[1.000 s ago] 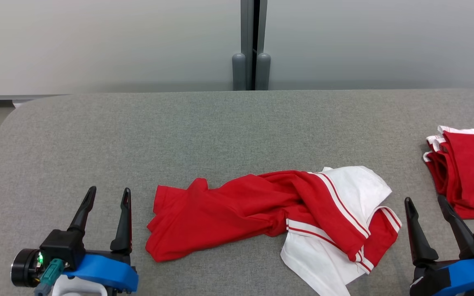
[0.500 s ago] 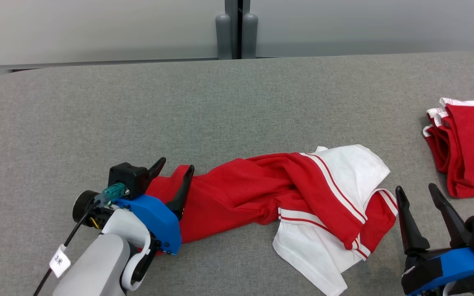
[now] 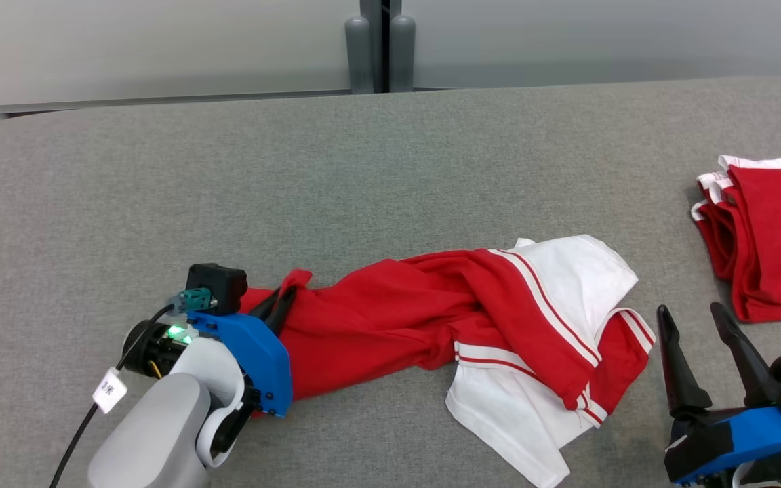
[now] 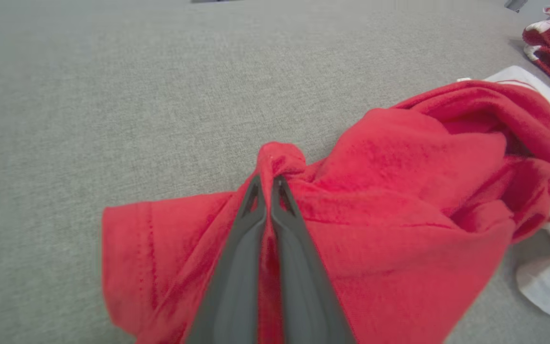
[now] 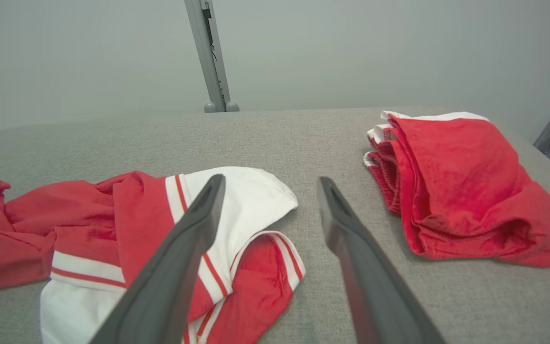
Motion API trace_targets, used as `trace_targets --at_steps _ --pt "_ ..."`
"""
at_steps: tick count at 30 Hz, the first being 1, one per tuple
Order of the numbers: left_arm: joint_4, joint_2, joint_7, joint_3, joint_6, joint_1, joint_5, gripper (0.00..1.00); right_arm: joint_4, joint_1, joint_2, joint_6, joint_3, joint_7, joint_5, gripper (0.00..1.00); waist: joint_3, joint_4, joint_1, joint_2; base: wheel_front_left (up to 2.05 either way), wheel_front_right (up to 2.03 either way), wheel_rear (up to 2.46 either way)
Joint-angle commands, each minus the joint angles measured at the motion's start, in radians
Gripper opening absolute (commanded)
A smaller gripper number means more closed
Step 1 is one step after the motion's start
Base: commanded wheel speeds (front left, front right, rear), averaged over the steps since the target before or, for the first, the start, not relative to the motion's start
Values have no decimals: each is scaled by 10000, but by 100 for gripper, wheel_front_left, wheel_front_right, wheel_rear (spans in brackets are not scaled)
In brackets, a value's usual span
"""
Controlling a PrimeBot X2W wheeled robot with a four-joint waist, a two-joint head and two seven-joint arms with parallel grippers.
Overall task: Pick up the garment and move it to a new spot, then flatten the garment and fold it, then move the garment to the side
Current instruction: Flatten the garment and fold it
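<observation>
Left gripper (image 3: 281, 298): fingers together, pinching a raised fold at the left red end of the garment (image 3: 397, 318). It lies crumpled across the table (image 3: 160, 190), centre-front, red to the left, white striped part to the right. Right gripper (image 3: 691, 309): fingers apart, empty, just right of it. Folded red pile (image 3: 777, 251) at far right.

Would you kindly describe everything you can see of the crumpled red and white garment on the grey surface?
The garment is soft knit cloth, mostly red, with white panels and red-and-white striped trim at its right end. It lies crumpled and twisted lengthwise on the grey fabric surface, not yet flattened. The left gripper is shut on a pinched fold near its left end.
</observation>
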Motion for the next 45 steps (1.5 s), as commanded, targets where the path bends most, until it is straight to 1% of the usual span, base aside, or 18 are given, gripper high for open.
trace_targets --at_steps 1,4,7,10,14,15,17,20,21,22,24,26,29,33,36,41,45 --pt "-152 96 -352 63 119 -38 157 0 28 -46 17 0 -56 -55 33 100 -43 89 0 -1 0 0 0" --pt "-667 185 -1058 171 457 317 376 0 3 86 15 0 -140 -96 26 100 -156 265 0 -1 0 0 0" --pt "-1433 273 -1546 277 879 1090 382 0 27 133 18 0 -235 -45 29 100 -298 489 0 -1 0 0 0" --pt "-2379 332 -1782 333 1374 2124 314 0 23 206 18 0 -295 -29 -28 100 -417 739 0 -1 0 0 0" --pt "-3396 348 -1796 357 2003 3518 88 0 -50 301 21 0 -281 -57 -72 100 -497 1048 0 -1 0 0 0" --pt "-3396 348 -1796 357 2003 3518 88 0 -50 301 21 0 -281 -57 -72 100 -497 1048 0 -1 0 0 0" --pt "-3672 279 -1755 343 2196 4136 -114 0 -70 375 22 0 -276 -59 -96 100 -534 1154 0 -1 0 0 0" --pt "-3773 185 -1687 301 2344 4772 -387 0 -78 386 22 0 -311 -23 -64 100 -576 1291 0 -1 0 0 0" --pt "-3725 150 -1683 308 2370 4917 -474 22 -80 397 22 0 -313 -11 -48 100 -588 1325 0 -1 0 0 0" --pt "-3663 134 -1760 342 2382 5011 -527 99 -81 409 22 0 -322 5 -38 100 -602 1351 0 -1 0 0 0" --pt "-3589 55 -1974 438 2358 5117 -627 100 -84 418 24 0 -324 42 -22 100 -636 1379 0 -1 0 0 0" --pt "-3640 35 -2356 553 2427 5045 -508 100 -99 433 -1 0 -334 49 -7 100 -689 1394 0 -1 0 0 0" --pt "-3900 144 -2929 804 2551 4912 -320 100 -169 483 -41 0 -328 66 -22 100 -833 1327 0 -1 0 0 0" --pt "-4321 523 -3442 1177 2920 4707 106 100 -330 575 -49 0 -358 116 -49 100 -1033 1187 0 -1 0 0 0" --pt "-4511 958 -3588 1385 3078 4419 497 100 -469 633 -83 0 -332 193 -72 100 -1156 1031 0 -1 0 0 0" --pt "-4699 1520 -3596 1520 3117 4036 923 100 -669 717 -107 0 -282 253 -108 100 -1273 709 0 -1 0 0 0" --pt "-4788 1685 -3540 1544 3174 3978 1003 100 -765 862 -85 0 -262 288 -88 100 -1335 532 0 -1 0 0 0"
